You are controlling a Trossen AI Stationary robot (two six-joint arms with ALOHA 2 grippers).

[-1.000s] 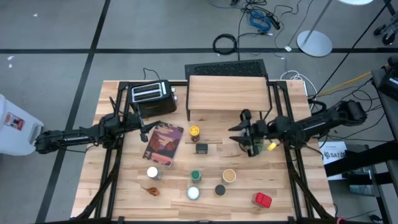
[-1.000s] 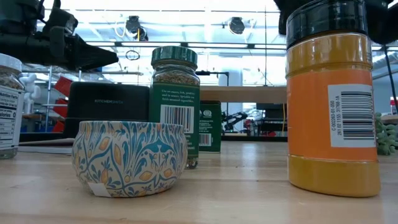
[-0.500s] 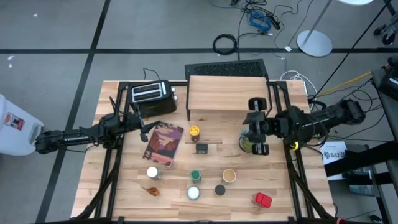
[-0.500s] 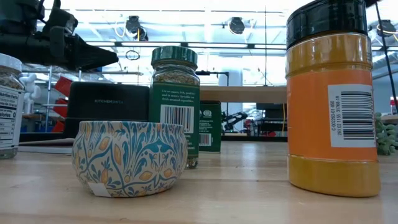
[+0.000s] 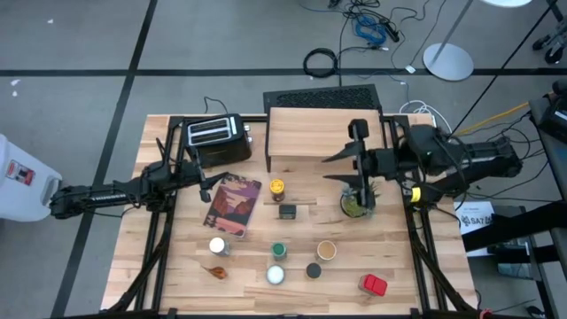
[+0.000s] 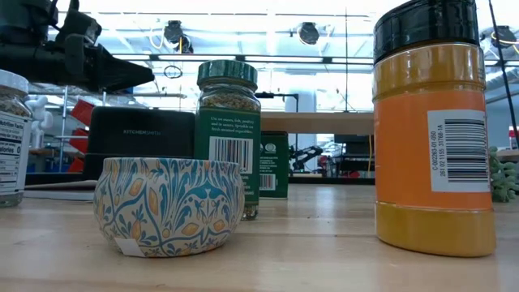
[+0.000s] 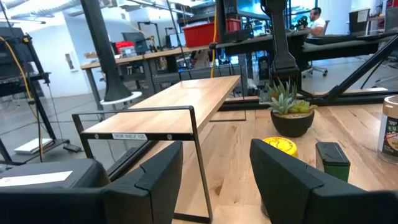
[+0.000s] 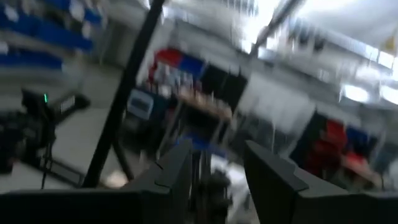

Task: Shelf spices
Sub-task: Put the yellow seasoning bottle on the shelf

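From the top-down camera, the right gripper [image 5: 354, 168] sits right of centre, over the front right edge of the shelf [image 5: 323, 133] and just above the little potted plant [image 5: 353, 204]. Its own wrist camera shows both fingers [image 8: 273, 180] with a clear gap and nothing between them, so they're spread and empty. The left gripper [image 5: 205, 182] is parked centre-left, between the toaster [image 5: 213, 133] and the reddish book [image 5: 232, 206]. Its fingers [image 7: 292, 180] are apart too, nothing pinched.

The spices are all on the tabletop, none up on the shelf. A yellow-topped jar [image 5: 277, 187] and a dark green tin [image 5: 287, 211] sit just below the shelf near the middle of the frame. Lower down there's a white-lidded jar [image 5: 217, 246], a green-lidded jar [image 5: 279, 252], a white-topped one [image 5: 276, 275], a tan-topped tin [image 5: 326, 251] and a black-capped one [image 5: 313, 270]. A red tin [image 5: 374, 284] sits off at lower right.

The shelf top itself is bare wood, at upper centre of the frame.
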